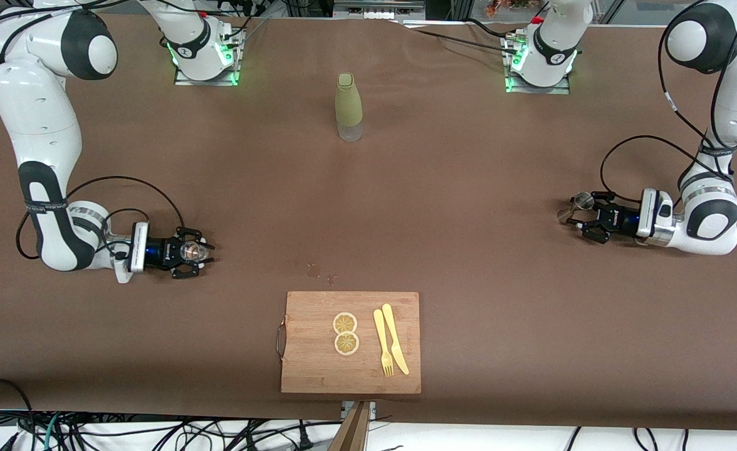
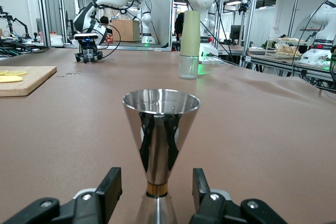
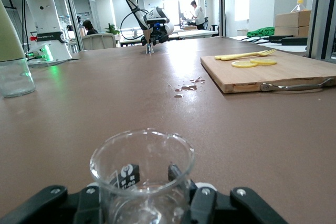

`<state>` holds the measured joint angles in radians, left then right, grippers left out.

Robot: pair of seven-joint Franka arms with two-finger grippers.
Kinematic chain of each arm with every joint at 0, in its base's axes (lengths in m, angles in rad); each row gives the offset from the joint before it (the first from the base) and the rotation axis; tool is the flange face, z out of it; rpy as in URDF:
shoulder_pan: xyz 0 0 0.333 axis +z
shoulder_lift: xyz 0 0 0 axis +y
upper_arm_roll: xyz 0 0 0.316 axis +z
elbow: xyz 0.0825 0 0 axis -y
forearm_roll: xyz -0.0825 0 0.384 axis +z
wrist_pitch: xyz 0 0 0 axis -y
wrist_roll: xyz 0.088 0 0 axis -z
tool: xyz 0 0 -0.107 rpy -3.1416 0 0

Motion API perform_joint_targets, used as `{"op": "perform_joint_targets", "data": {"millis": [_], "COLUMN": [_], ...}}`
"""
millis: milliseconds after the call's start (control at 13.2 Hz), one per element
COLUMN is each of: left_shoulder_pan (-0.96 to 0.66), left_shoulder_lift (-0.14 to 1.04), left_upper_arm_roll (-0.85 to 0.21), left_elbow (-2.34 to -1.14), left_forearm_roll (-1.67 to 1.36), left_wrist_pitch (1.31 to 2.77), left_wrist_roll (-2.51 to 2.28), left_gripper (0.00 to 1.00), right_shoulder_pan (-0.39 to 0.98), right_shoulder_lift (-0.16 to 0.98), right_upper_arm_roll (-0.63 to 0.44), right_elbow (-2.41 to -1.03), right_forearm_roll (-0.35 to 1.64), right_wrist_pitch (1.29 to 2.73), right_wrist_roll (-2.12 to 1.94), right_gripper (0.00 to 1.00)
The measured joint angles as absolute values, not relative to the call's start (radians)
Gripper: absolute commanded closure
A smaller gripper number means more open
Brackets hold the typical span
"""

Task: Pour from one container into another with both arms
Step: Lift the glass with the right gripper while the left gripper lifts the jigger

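A small silver hourglass jigger point(image 1: 578, 203) stands upright on the brown table toward the left arm's end. My left gripper point(image 1: 585, 216) lies low around it. In the left wrist view the jigger point(image 2: 160, 129) rises between the black fingers point(image 2: 111, 187), which stand apart from its narrow waist with a gap on each side. Toward the right arm's end, my right gripper point(image 1: 202, 252) is shut on the small clear glass point(image 1: 192, 250), which rests on the table. The right wrist view shows the glass point(image 3: 142, 171) pressed between the pads of the right gripper point(image 3: 152, 179).
An olive-green bottle point(image 1: 349, 106) stands mid-table near the robots' bases. A wooden cutting board point(image 1: 350, 376) with two lemon slices point(image 1: 345, 333), a yellow fork and a knife lies near the front edge. Small wet spots point(image 1: 318, 272) mark the cloth just above it.
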<state>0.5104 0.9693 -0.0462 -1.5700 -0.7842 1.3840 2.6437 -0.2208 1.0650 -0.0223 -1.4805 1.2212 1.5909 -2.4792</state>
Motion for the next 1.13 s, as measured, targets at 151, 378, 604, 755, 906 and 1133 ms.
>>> {"op": "perform_joint_targets", "data": {"millis": [151,378,604,755,906,1133], "left_shoulder_pan": [0.51,0.51,0.51,0.51,0.51,0.511], "left_shoulder_lift": [0.969,0.969,0.969,0.969,0.969,0.969], "left_upper_arm_roll": [-0.046,-0.046,-0.046,-0.046,-0.045,-0.043], "left_elbow": [-1.57,-1.57,-1.57,-1.57,-1.57,-1.57], "left_forearm_roll": [-0.784,-0.784,-0.784,-0.784,-0.784,-0.784], "left_wrist_pitch": [1.383,1.383,1.383,1.383,1.383,1.383], "left_wrist_roll": [2.645,2.646,2.659,2.665,2.669,2.674], "left_gripper": [0.4,0.4,0.48,0.48,0.48,0.46], "right_shoulder_pan": [-0.221,-0.221,-0.221,-0.22,-0.219,-0.219], "right_shoulder_lift": [1.065,1.065,1.065,1.065,1.065,1.065], "right_upper_arm_roll": [-0.022,-0.022,-0.013,0.007,0.026,0.042], "right_elbow": [-1.48,-1.48,-1.476,-1.475,-1.474,-1.468], "right_forearm_roll": [1.221,1.221,1.221,1.221,1.221,1.221], "right_wrist_pitch": [1.59,1.583,1.582,1.582,1.582,1.581], "right_wrist_roll": [-2.479,-2.479,-2.477,-2.462,-2.444,-2.39], "right_gripper": [0.65,0.65,0.65,0.65,0.65,0.65]}}
